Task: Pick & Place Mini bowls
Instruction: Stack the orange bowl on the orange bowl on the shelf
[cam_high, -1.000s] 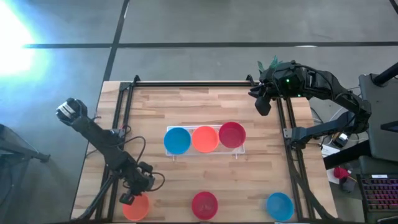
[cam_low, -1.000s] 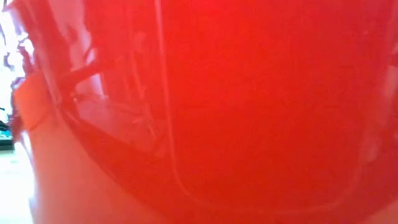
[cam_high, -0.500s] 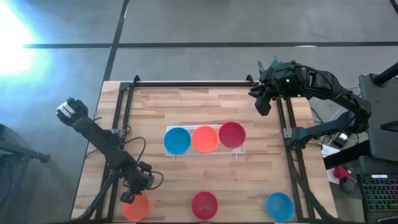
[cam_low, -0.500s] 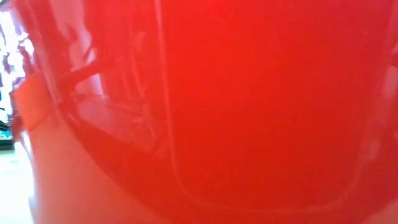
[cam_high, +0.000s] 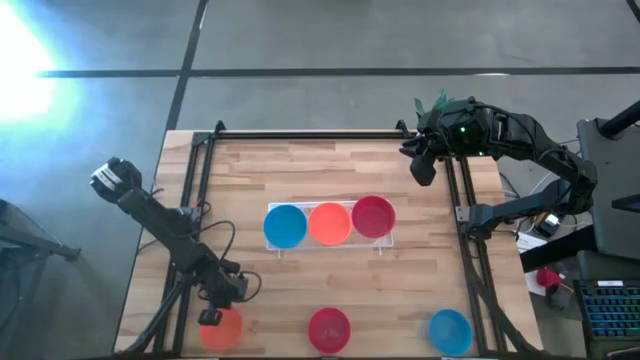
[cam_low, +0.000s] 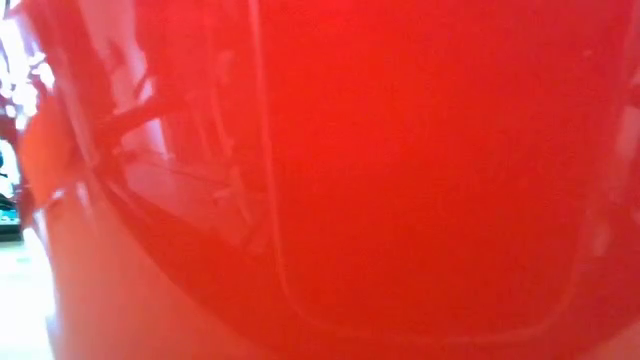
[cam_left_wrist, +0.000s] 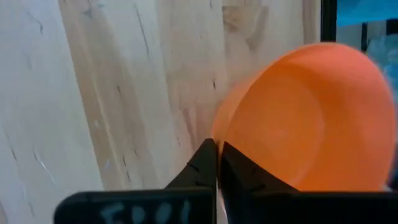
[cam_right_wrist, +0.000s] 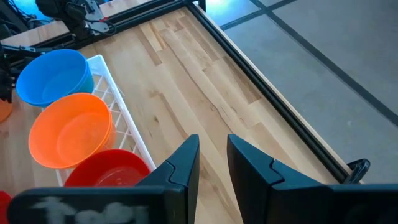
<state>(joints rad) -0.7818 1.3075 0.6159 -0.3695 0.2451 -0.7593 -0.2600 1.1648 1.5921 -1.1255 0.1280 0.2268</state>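
Left hand (cam_high: 211, 318) clenched on orange bowl (cam_high: 222, 329) rim at tabletop (cam_high: 300, 170) corner; red bowl (cam_low: 380, 180) blocks the low view.

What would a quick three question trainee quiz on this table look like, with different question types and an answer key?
1. Multiple choice: How many bowls stand on the white tray? A) one B) three C) five

2. True or false: The left pincer is shut on the rim of the orange bowl near the table's front left corner.

3. Fill in: The right pincer hangs over the table's far right part with its fingers ____ and nothing between them.

Key:
1. B: the blue bowl, a second orange bowl and a red bowl.
2. True.
3. apart.
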